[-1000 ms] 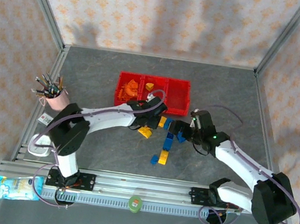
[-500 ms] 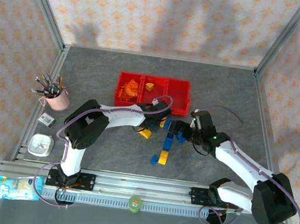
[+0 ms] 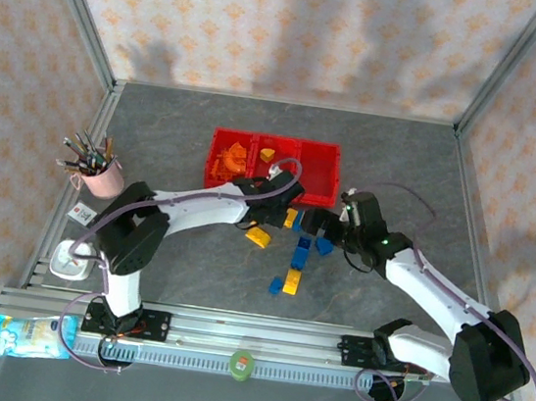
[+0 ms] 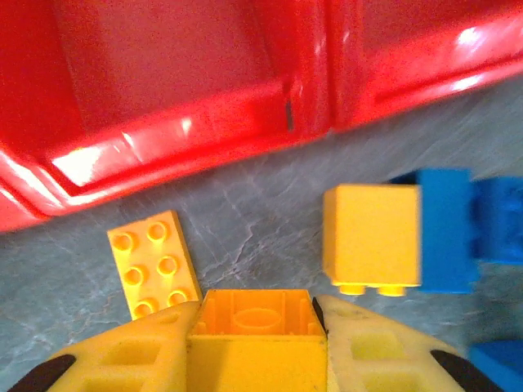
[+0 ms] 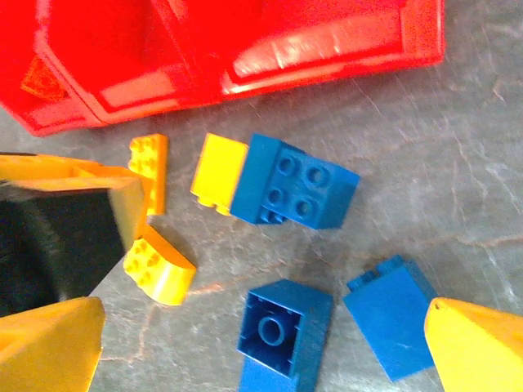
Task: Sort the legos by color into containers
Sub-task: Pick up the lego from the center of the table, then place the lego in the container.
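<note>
A dark grey marbled surface (image 3: 412,160) sits inside an aluminium frame, walled with cream paper printed in orange motifs. From above, the containers (image 3: 318,179) stand in a red row at 12 o'clock of both arms, with orange legos (image 3: 225,163) in the left bin. A pink cup of pens (image 3: 101,177) stands far out at 9 o'clock. The left pincer (image 3: 278,202) is just at 6 o'clock of the bins, and the right pincer (image 3: 317,222) is close at its 3 o'clock. A loose yellow brick (image 3: 258,236) and a blue row (image 3: 300,254) lie below them. Since a second ago these loose pieces have kept their places, while the right pincer has edged slightly toward 12 o'clock. In the left wrist view, the left pincer (image 4: 255,309) is clamped on a yellow hollow brick (image 4: 255,359). A flat yellow plate (image 4: 154,263) lies at 10 o'clock of that brick, and at 2 o'clock a yellow cube (image 4: 372,237) touches a blue brick (image 4: 445,230). The red bin wall (image 4: 188,131) lies beyond. In the right wrist view, the right pincer (image 5: 261,310) has its jaws wide apart and holds nothing. It hangs over a blue upturned brick (image 5: 282,331), with a curved yellow brick (image 5: 159,265) at 9 o'clock.
</note>
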Controlling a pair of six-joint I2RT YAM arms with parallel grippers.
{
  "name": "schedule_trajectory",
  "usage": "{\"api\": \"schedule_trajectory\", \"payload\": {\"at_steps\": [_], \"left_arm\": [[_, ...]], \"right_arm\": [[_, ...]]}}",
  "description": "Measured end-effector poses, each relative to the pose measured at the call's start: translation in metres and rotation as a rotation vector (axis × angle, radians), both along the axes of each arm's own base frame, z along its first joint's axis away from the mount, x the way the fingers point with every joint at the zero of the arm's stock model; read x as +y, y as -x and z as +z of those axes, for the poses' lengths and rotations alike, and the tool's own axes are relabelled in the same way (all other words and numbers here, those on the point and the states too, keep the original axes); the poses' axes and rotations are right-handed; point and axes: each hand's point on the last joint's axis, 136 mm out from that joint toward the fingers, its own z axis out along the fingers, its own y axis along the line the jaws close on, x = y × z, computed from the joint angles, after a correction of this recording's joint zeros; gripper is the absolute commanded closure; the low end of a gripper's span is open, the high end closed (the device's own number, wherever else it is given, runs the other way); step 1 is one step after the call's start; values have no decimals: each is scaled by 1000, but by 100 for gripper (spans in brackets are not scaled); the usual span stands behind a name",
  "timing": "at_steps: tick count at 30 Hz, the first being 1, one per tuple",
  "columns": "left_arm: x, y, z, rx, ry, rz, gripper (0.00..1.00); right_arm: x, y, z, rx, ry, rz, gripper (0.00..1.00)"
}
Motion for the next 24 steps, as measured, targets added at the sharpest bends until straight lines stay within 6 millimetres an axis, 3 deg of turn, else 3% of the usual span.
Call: {"api": "schedule_trajectory", "payload": {"at_steps": [6,10,13,18,24], "left_arm": [[5,-43,66,-123,129,133,67],[18,-83,87,-174,176,237,68],[20,-112,82,-191,169,290,67],[14,-146,42,-154,127,323,67],[10,-174,16,-135,97,344,53]], "right_arm": [[3,-18,20,-39,-30,-28,0],[2,-28,25,-54,-44,-53,0],[3,-35,25,-55,-49,-67,0],[2,-39,24,-55,-49,-79,0],[1,-41,25,-61,-52,-85,0]]}}
